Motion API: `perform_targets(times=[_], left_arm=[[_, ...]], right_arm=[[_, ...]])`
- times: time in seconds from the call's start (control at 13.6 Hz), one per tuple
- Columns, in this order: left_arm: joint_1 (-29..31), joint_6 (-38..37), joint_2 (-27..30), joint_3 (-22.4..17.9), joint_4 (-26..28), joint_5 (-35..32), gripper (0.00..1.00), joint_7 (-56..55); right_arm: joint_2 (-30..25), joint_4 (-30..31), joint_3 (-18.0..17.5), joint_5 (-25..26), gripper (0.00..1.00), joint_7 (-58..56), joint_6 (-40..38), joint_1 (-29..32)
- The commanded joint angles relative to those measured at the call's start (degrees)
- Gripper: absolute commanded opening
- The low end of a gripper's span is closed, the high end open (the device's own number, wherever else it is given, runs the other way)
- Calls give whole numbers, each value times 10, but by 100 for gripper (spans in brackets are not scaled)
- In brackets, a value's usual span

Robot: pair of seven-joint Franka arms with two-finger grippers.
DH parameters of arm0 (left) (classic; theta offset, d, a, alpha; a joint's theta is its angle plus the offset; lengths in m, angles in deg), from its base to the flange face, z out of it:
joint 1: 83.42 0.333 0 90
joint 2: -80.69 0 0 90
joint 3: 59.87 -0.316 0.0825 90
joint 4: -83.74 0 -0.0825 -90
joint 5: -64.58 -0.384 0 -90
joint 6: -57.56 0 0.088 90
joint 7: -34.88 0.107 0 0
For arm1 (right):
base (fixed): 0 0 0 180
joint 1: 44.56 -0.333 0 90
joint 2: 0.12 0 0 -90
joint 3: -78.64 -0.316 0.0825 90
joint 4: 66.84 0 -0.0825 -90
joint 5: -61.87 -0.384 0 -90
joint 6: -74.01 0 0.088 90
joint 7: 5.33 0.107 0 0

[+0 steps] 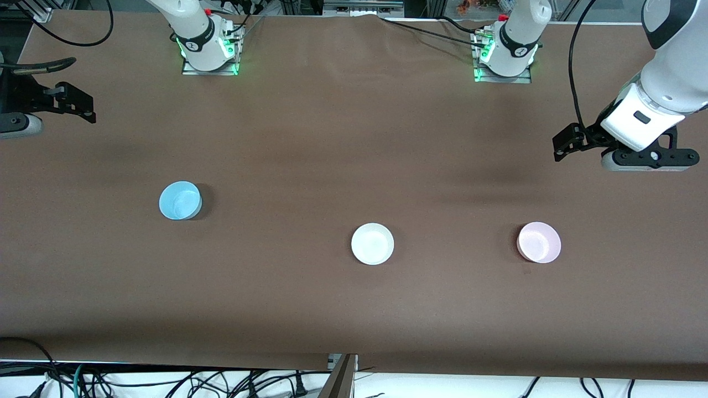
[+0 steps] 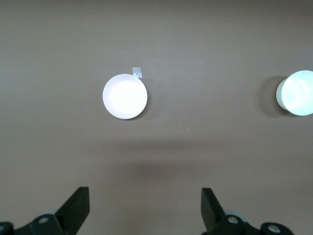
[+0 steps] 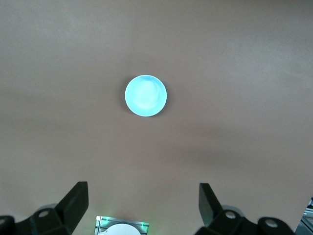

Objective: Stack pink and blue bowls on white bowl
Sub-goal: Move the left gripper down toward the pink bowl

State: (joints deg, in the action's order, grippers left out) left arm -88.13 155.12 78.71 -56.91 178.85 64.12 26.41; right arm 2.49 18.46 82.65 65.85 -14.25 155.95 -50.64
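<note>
On the brown table [image 1: 332, 138] both arms hover high, left gripper [image 2: 145, 210] and right gripper [image 3: 143, 208] spread and empty, so either should descend squarely over one rim of pink bowl [image 1: 539, 242] or blue bowl [image 1: 180, 200], flanking the white bowl [image 1: 372, 244].

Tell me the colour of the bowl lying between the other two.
White: the white bowl, plain and unpatterned, shows best in the front view.

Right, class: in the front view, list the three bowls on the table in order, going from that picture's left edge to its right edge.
blue bowl → white bowl → pink bowl
</note>
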Motion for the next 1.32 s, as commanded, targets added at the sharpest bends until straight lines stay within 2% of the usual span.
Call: perform_targets(times=[0.0, 0.22, 0.37, 0.59, 0.81, 0.96, 1.25], left_arm=[[-2, -4, -8, -2, -17, 10, 100, 1], [-1, -3, -16, -2, -26, 5, 100, 0], [1, -4, -45, -2, -55, 5, 100, -1], [11, 1, -67, -9, -57, 4, 100, 9], [50, 64, -115, -8, -56, -2, 100, 10], [51, 75, -133, -8, -57, -3, 100, 10], [53, 153, -194, -9, -56, -2, 100, 10]], right_arm=[[2, -7, -3, -2, 100, -6, -2, 6], [2, -7, -3, -2, 100, -6, -2, 6], [2, -7, -4, -2, 100, -6, -2, 6], [2, -7, -4, -2, 100, -6, -2, 6], [2, -7, -4, -2, 100, -6, -2, 6], [2, -7, -4, -2, 100, -6, -2, 6], [2, -7, -4, -2, 100, -6, -2, 6]])
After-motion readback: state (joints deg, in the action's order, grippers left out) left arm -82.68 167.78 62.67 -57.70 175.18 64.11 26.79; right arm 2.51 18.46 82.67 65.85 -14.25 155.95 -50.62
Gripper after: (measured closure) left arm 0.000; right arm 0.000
